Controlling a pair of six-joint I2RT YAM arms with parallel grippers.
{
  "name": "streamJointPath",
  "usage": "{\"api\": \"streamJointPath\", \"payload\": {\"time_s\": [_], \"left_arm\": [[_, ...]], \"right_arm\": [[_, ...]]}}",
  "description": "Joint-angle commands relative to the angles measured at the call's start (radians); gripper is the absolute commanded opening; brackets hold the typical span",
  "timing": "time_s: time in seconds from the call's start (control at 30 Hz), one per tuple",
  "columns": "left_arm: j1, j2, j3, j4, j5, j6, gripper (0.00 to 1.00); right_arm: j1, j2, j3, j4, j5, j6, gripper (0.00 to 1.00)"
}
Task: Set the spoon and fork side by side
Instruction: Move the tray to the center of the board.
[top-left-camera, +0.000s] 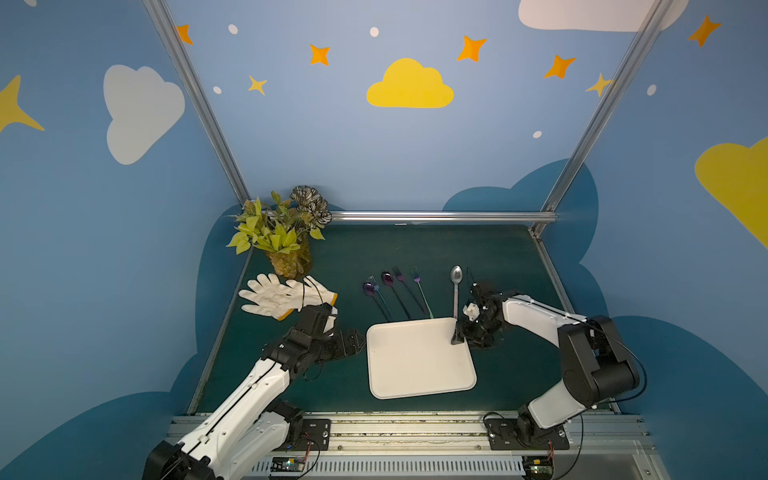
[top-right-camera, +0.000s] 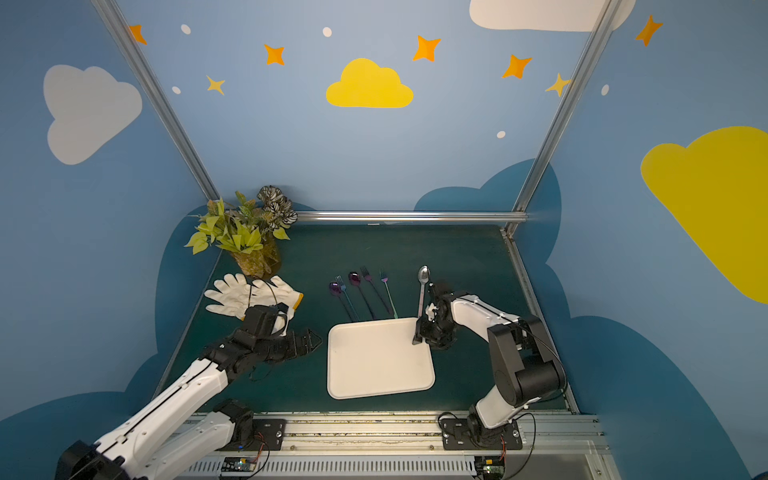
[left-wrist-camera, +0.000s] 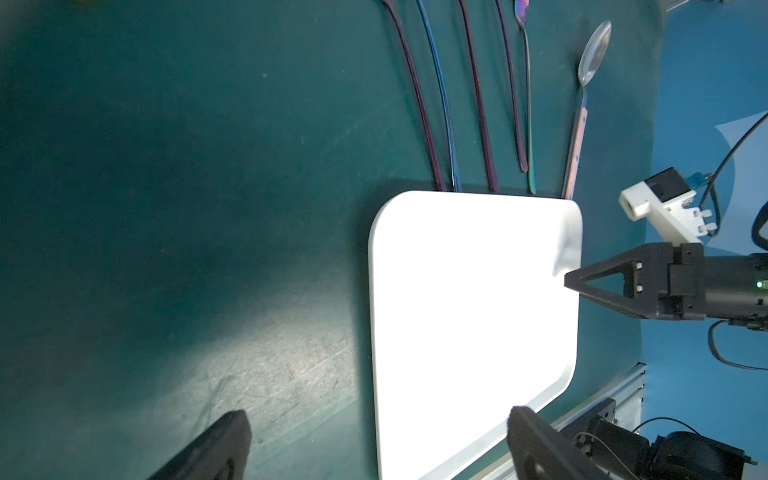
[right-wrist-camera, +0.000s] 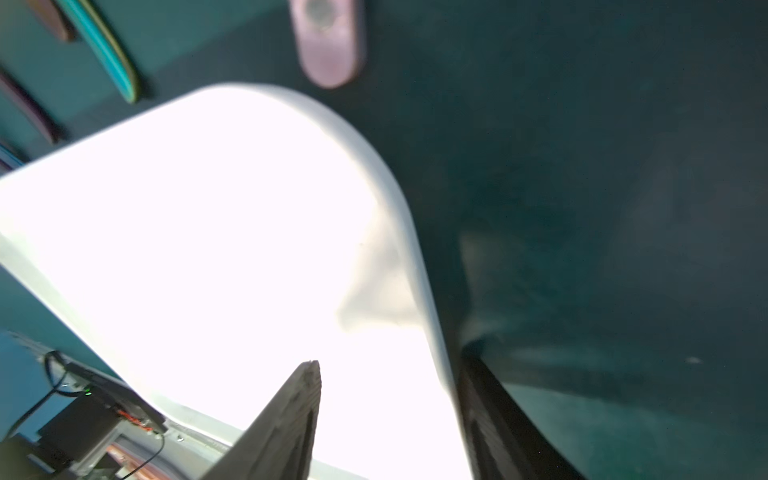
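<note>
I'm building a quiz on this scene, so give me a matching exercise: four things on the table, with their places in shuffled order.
1 gloves
2 silver spoon
3 white tray
4 potted plant

a far corner of the table
b centre front of the table
c one end of the cutlery row
d flat, just in front of the plant

Pairs: 1-d, 2-c, 3-b, 4-a

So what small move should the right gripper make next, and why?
Probably move the right gripper to the handle of the silver spoon: the jaws stand open astride the rim of the tray, empty, and that spoon lies apart from the green fork.
</note>
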Motion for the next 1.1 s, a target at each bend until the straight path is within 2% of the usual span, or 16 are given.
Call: {"api": "streamJointPath", "payload": {"time_s": [0.0, 0.1, 0.27, 0.37, 0.47, 0.57, 0.67, 0.77, 0.93, 1.07], "left_arm": [[0.004, -0.020, -0.021, -0.020, -0.004, -0.011, 1.00], [0.003, 0.002, -0.018, -0.025, 0.000, -0.012, 1.00], [0.001, 0.061, 0.018, -0.031, 0.045, 0.018, 1.00], [-0.030, 0.123, 0.021, 0.005, 0.076, 0.010, 0.97], [-0.115, 0.200, 0.018, 0.085, 0.089, -0.031, 0.96], [-0.175, 0.302, 0.025, 0.166, 0.114, -0.069, 0.96], [-0.187, 0.402, 0.049, 0.214, 0.143, -0.073, 0.96], [-0.188, 0.473, 0.084, 0.243, 0.151, -0.057, 0.96], [-0.188, 0.541, 0.147, 0.238, 0.146, -0.013, 0.96], [-0.186, 0.551, 0.185, 0.143, 0.078, 0.025, 1.00]], "right_arm": [[0.054, 0.029, 0.029, -0.031, 0.025, 0.016, 0.59], [0.093, 0.035, 0.059, -0.064, 0.073, 0.053, 0.59], [0.101, -0.049, 0.111, -0.177, 0.262, 0.086, 0.62], [0.106, -0.105, 0.181, -0.226, 0.303, 0.029, 0.61], [0.106, -0.104, 0.268, -0.231, 0.282, -0.050, 0.60], [0.107, -0.024, 0.381, -0.234, 0.270, -0.117, 0.56], [0.108, 0.104, 0.520, -0.260, 0.253, -0.152, 0.51], [0.108, 0.188, 0.613, -0.256, 0.247, -0.164, 0.50], [0.111, 0.312, 0.737, -0.257, 0.223, -0.185, 0.48], [0.131, 0.417, 0.821, -0.257, 0.220, -0.191, 0.46]]}}
